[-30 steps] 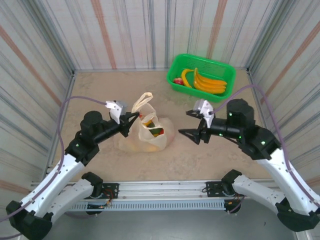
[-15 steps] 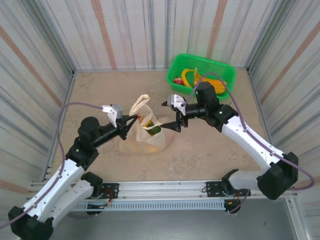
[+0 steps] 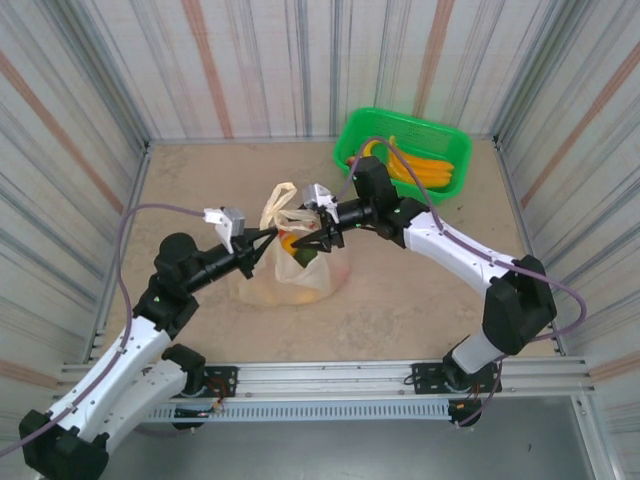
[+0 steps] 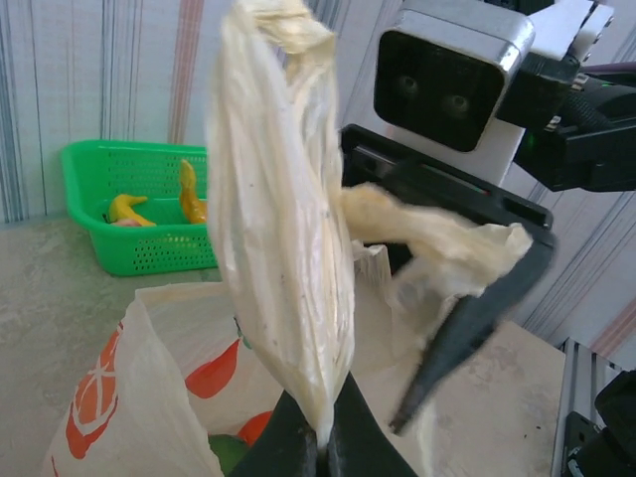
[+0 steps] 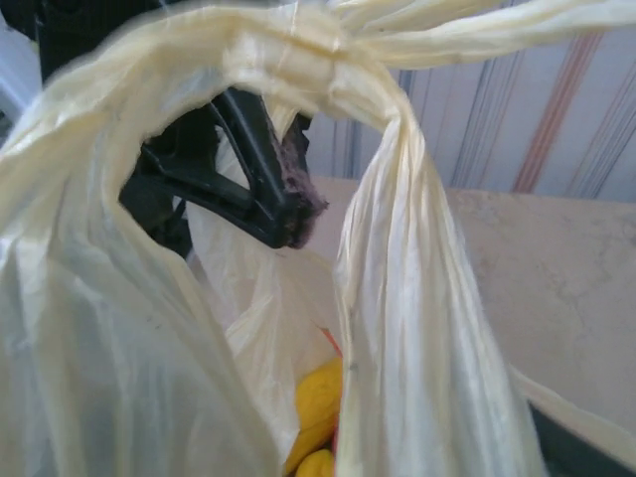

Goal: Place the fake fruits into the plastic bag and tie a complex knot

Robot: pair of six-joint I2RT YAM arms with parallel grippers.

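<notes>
1. Left gripper (image 3: 262, 243): jaws together, clamped on one handle (image 4: 283, 229), which stands upright from its tips. Purpose, as judged: keep the bag (image 3: 300, 285) mouth raised and that strip taut.
2. Right gripper (image 3: 315, 228): jaws apart, straddling the second handle (image 4: 427, 224); no clamp is visible. Purpose, as judged: take this strip for tying.
3. The grippers face each other, tips near; the bag sits below both.
4. Fruits (image 5: 318, 417) lie inside the bag, under the right gripper.
5. Bananas (image 3: 430, 170) lie in the basket (image 3: 425, 124), behind the right gripper, well apart from the bag.
</notes>
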